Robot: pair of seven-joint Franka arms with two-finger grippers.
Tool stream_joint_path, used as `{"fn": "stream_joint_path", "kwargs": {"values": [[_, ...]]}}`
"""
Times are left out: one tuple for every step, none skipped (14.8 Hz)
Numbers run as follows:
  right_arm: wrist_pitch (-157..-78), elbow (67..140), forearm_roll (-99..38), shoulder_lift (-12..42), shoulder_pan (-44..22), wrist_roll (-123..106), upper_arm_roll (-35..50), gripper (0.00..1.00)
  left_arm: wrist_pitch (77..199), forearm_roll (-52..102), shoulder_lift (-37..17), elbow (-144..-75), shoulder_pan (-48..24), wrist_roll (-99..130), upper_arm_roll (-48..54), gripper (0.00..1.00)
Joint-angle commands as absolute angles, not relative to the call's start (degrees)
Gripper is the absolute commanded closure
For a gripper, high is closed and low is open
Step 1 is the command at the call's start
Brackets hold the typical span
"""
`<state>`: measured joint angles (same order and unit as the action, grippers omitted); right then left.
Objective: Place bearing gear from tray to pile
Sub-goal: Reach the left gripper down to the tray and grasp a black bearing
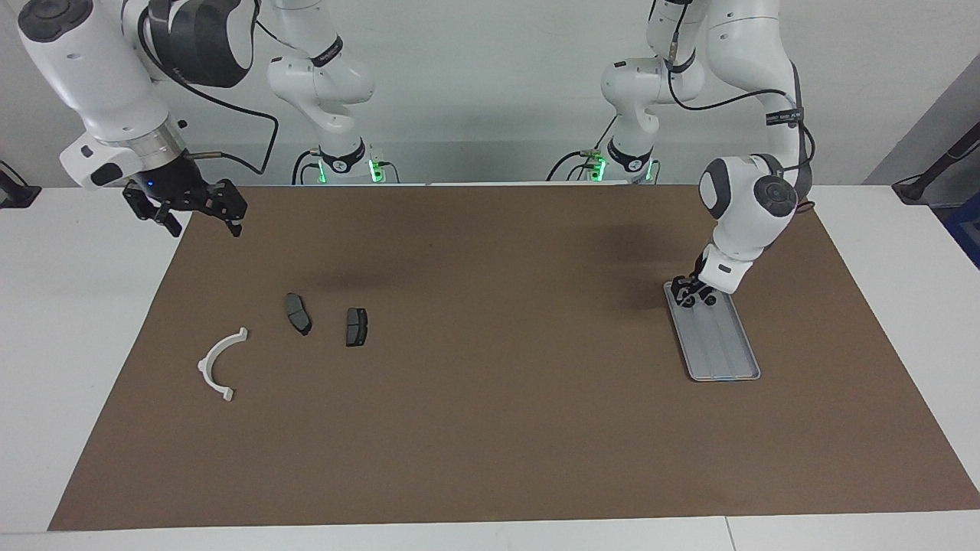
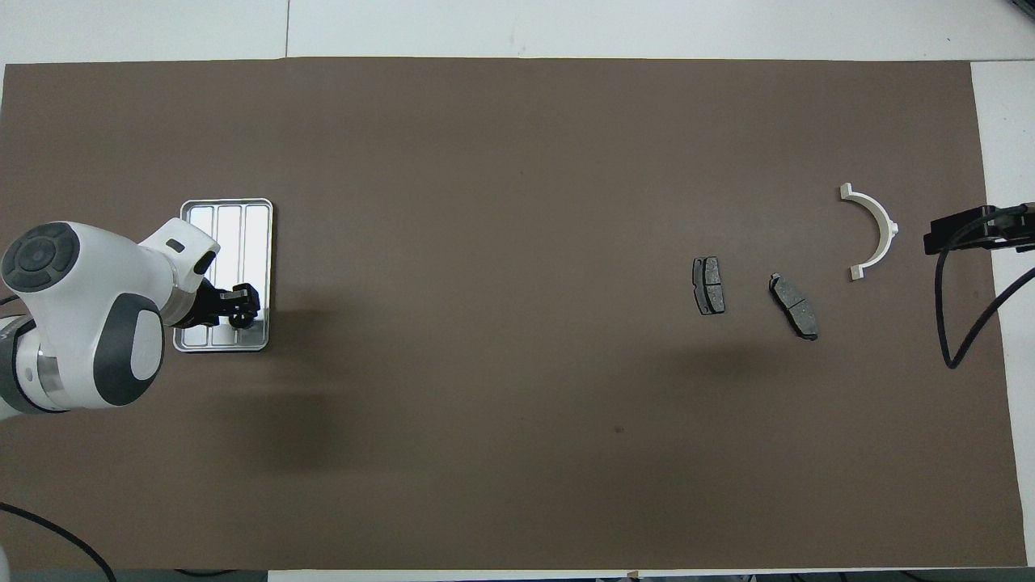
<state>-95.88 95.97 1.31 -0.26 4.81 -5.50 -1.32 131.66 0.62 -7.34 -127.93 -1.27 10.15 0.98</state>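
Overhead tray (image 2: 257, 234): ridged silver metal, rounded corners, on brown mat (image 2: 485, 202)
Bearing gear (image 2: 239, 321): small dark ring in tray, left hand (image 2: 240, 305) lowering over it, still part open
Right hand (image 1: 195, 214): fingers apart, waiting over the white table (image 1: 76, 306) edge
Pile (image 2: 792, 275): white half-ring, two grey pads

Light: bright and even around me, from above.
Shadows: soft dark patches on my brown mat (image 1: 490, 428).
Glare: my tray (image 2: 257, 234) shines white.
Focus: sharp.
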Motion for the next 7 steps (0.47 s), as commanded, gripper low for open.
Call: {"fn": "stream_joint_path", "kwargs": {"values": [[-97.38,96.85,0.62,-0.88,5.19,-5.54,-1.05,0.00,133.33,-0.35,-8.17,-128.58,-1.49,10.72,0.62,0.39],[-97.38,96.77,0.62,-0.88,5.19,-5.54,-1.05,0.00,133.33,-0.35,-8.17,-128.58,-1.49,10.72,0.62,0.39],[-97.38,96.77,0.62,-0.88,5.19,-5.54,-1.05,0.00,133.33,-0.35,-8.17,-128.58,-1.49,10.81,0.62,0.39],[-97.38,96.85,0.62,-0.88,5.27,-5.54,-1.05,0.00,133.33,-0.35,-8.17,-128.58,-1.49,10.72,0.62,0.39],[-97.30,96.86,0.62,-0.88,5.27,-5.45,-1.05,0.00,133.33,-0.35,-8.17,-128.58,-1.49,10.72,0.62,0.40],[-97.21,96.86,0.62,-0.88,5.27,-5.54,-1.05,0.00,133.33,-0.35,-8.26,-128.58,-1.49,10.72,0.62,0.41],[-97.29,96.86,0.62,-0.88,5.27,-5.54,-1.05,0.00,133.33,-0.35,-8.26,-128.58,-1.58,10.72,0.62,0.45]]}}
